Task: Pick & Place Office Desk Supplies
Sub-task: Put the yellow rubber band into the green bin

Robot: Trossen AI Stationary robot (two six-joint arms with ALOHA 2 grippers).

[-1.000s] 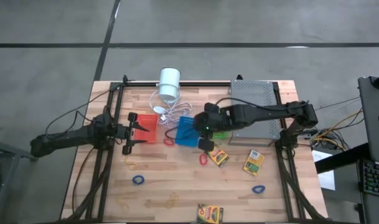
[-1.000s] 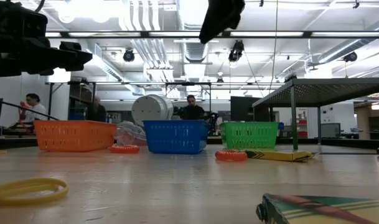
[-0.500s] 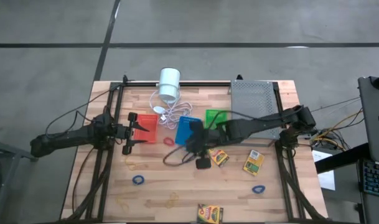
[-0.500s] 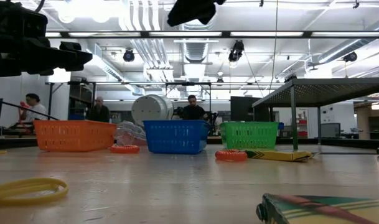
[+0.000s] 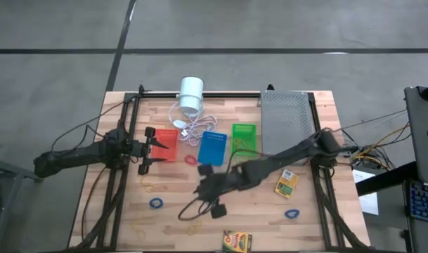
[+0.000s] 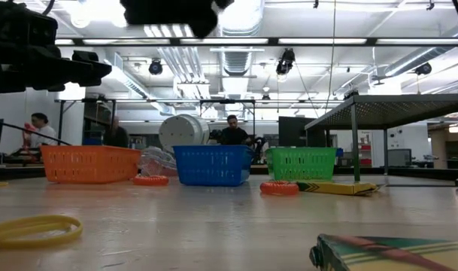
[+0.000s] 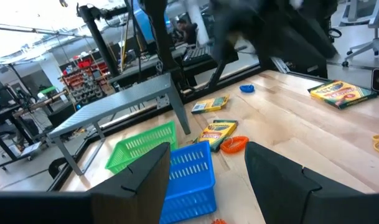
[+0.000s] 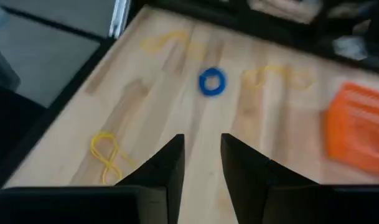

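1. Wooden tabletop (image 5: 178,204), rubber bands scattered: blue rubber band (image 5: 156,203) front-left, tan rubber band (image 5: 193,226) just beside right gripper (image 5: 217,209).
2. Right gripper fingers parted, grasping nothing, above the table.
3. Suggest centring over one band, descending vertically, pinching one strand.
4. Left gripper (image 5: 150,150) half open, empty, beside red-orange basket (image 5: 165,144).

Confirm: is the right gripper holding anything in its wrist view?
No: the right gripper shows bare table between its fingers, nothing held.
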